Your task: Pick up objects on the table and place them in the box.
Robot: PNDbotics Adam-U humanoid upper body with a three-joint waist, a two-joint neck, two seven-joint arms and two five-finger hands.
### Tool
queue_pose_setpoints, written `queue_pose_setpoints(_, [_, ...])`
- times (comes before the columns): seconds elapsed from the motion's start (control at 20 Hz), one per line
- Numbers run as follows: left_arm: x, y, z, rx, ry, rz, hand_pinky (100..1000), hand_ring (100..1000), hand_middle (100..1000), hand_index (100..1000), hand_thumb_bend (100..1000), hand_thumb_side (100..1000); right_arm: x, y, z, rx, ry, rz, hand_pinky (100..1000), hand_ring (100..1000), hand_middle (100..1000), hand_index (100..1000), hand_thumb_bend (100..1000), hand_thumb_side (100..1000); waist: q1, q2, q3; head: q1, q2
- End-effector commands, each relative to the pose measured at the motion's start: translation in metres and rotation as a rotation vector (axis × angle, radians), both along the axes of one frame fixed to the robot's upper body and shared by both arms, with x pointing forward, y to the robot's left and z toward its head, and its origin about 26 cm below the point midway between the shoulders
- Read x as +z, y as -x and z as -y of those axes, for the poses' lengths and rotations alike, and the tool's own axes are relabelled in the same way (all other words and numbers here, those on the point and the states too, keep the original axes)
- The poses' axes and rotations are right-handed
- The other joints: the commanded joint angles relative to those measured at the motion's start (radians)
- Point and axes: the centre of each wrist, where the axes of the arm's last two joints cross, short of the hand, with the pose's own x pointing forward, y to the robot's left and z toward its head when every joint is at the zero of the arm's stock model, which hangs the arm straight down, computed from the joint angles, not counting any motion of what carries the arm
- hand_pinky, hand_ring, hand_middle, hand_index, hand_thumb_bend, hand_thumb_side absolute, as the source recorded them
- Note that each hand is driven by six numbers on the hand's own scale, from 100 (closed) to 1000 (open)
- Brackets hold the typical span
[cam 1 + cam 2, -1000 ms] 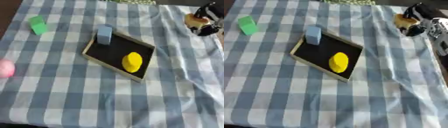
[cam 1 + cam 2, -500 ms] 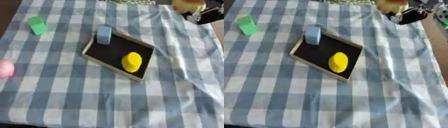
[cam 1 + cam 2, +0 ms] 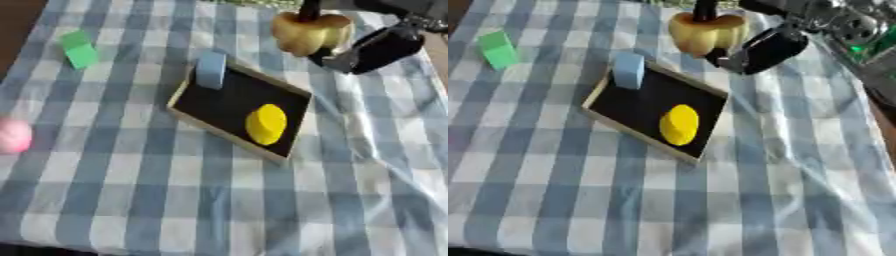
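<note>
My right hand (image 3: 372, 49) comes in from the upper right, shut on a tan-yellow pepper-shaped object (image 3: 308, 32) held in the air just beyond the box's far right corner. The shallow black box (image 3: 229, 99) with a pale rim lies tilted mid-table. A yellow round piece (image 3: 266, 124) lies inside it. A light blue block (image 3: 210, 69) leans on its far left corner. A green block (image 3: 80, 49) sits at the far left. A pink object (image 3: 13, 135) shows at the left edge. My left hand is out of sight.
A blue and white checked cloth (image 3: 131, 200) covers the table and wrinkles along the right side (image 3: 367, 130). Dark floor shows past the cloth's upper left corner (image 3: 17, 30).
My right hand has carried the tan-yellow object leftward from the far right edge toward the box. The box, yellow piece and blocks kept their places.
</note>
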Motion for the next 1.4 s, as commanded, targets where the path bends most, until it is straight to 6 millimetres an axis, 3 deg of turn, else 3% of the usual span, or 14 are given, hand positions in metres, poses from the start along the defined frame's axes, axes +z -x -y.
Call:
queue_pose_setpoints(0.05, [0.008,0.001,-0.001,-0.010,-0.022,0.023,908,803,767,854,100,655,-0.002,-0.012,-0.006,-0.009,0.023,-0.020,750,721,523,661,208,100,-0.006,-0.022,0.003,-0.002,-0.001])
queue_pose_setpoints(0.5, [0.007,0.001,0.001,-0.017,-0.020,0.018,909,803,767,854,100,660,-0.036,-0.057,-0.028,-0.021,0.088,-0.092,753,734,540,676,226,100,-0.005,-0.022,0.007,-0.003,0.000])
queue_pose_setpoints(0.7, [0.007,0.001,0.001,-0.018,-0.018,0.015,909,802,767,854,100,662,-0.048,-0.066,-0.036,-0.025,0.140,-0.113,774,775,605,727,324,100,-0.005,-0.023,0.009,-0.003,0.002])
queue_pose_setpoints(1.0, [0.007,0.001,0.001,-0.016,-0.016,0.013,909,802,767,854,100,662,-0.055,-0.070,-0.037,0.001,0.206,-0.141,801,844,705,787,398,100,-0.007,-0.023,0.009,0.001,0.004])
queue_pose_setpoints(1.1, [0.007,0.001,0.001,-0.017,-0.015,0.014,910,802,767,854,100,662,-0.054,-0.070,-0.036,0.008,0.215,-0.148,821,894,799,837,419,101,-0.006,-0.022,0.008,0.002,0.004])
queue_pose_setpoints(1.15, [0.007,0.001,0.001,-0.017,-0.015,0.014,910,802,767,855,100,662,-0.054,-0.069,-0.036,0.011,0.216,-0.148,829,910,828,857,432,163,-0.006,-0.022,0.008,0.003,0.005])
queue_pose_setpoints(1.25, [0.007,0.001,0.001,-0.016,-0.017,0.015,910,803,768,855,100,659,-0.049,-0.067,-0.034,0.015,0.209,-0.138,833,916,838,864,431,205,-0.004,-0.022,0.007,0.004,0.005])
queue_pose_setpoints(1.4, [0.008,0.001,0.000,-0.014,-0.021,0.022,910,803,768,855,100,654,-0.037,-0.060,-0.027,0.010,0.153,-0.088,830,912,825,859,408,190,-0.002,-0.023,0.004,0.008,0.004])
